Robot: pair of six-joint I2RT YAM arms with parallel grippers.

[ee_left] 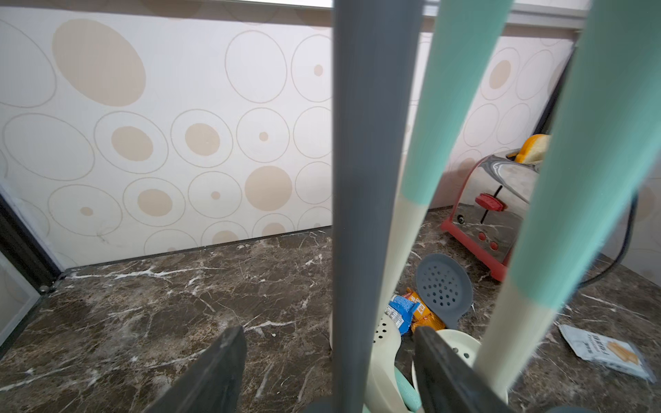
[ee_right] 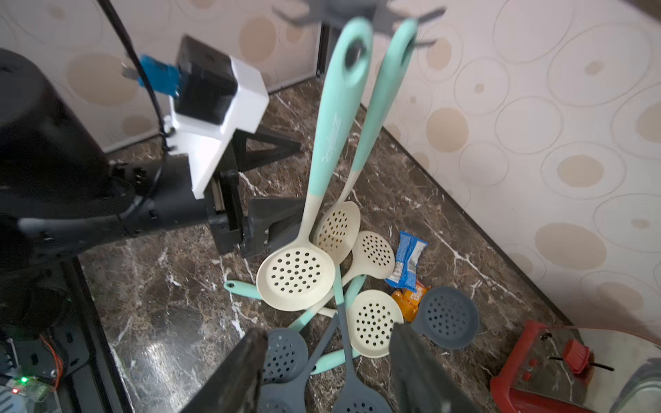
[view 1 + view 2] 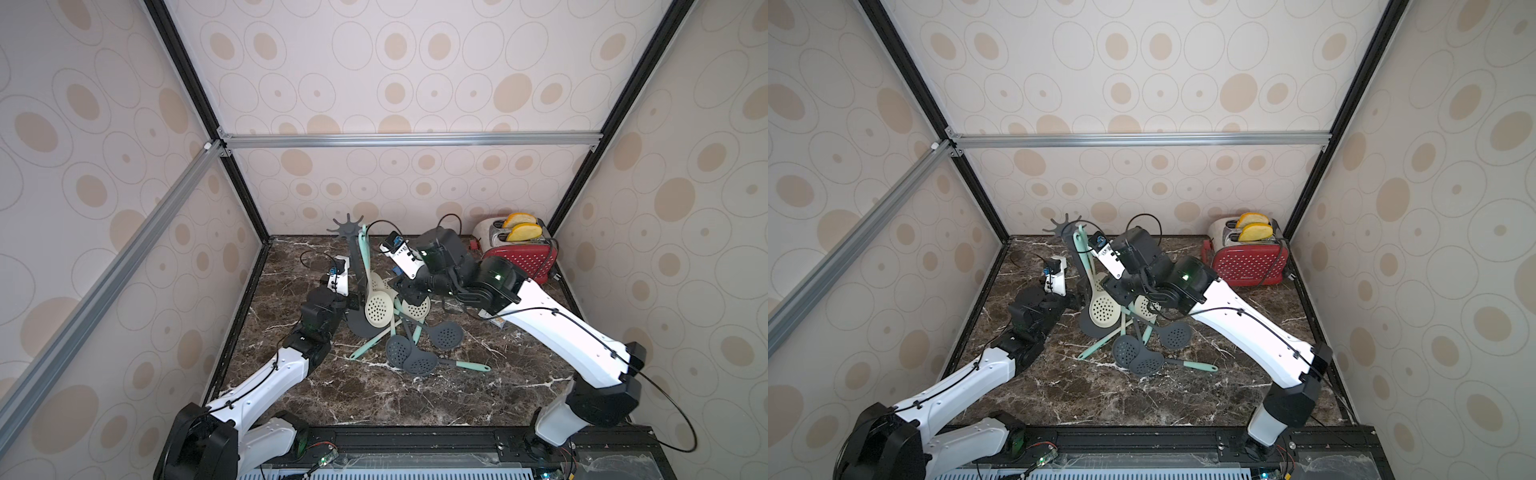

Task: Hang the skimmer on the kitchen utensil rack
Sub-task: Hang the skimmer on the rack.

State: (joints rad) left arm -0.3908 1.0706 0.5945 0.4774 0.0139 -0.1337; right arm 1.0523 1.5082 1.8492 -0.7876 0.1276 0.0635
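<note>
1. The table (image 3: 374,399) is a glossy dark brown marble slab with thin white veins.
2. The loose skimmers (image 3: 419,365) lie in a crossed heap near the middle of it. They have round perforated bowls, some slate grey and some cream, and slim mint handles.
3. The right gripper (image 2: 329,330) hovers above that heap. Its dark, wedge-shaped fingers (image 2: 243,375) are spread apart and grip nothing.
4. The left gripper (image 1: 329,330) is raised by the rack. Its matt black fingers (image 1: 214,372) stand apart on either side of the pole, wider than the pole and not clamped on it.
5. The kitchen utensil rack (image 3: 356,266) is matt dark grey, with a round flat base, a thin pole and a star-shaped crown of short hooks.
6. The skimmer (image 2: 322,143) hangs from one hook by the oval hole in its mint handle, its cream dotted bowl low beside the pole. A second skimmer (image 2: 372,118) of the same make hangs just beside it.
7. Crinkled blue and orange snack wrappers (image 2: 407,264) lie behind the heap.
8. A toaster (image 3: 519,257) stands in the far right corner. It has red dotted sides and a chrome top, with two bread slices standing in its slots.
</note>
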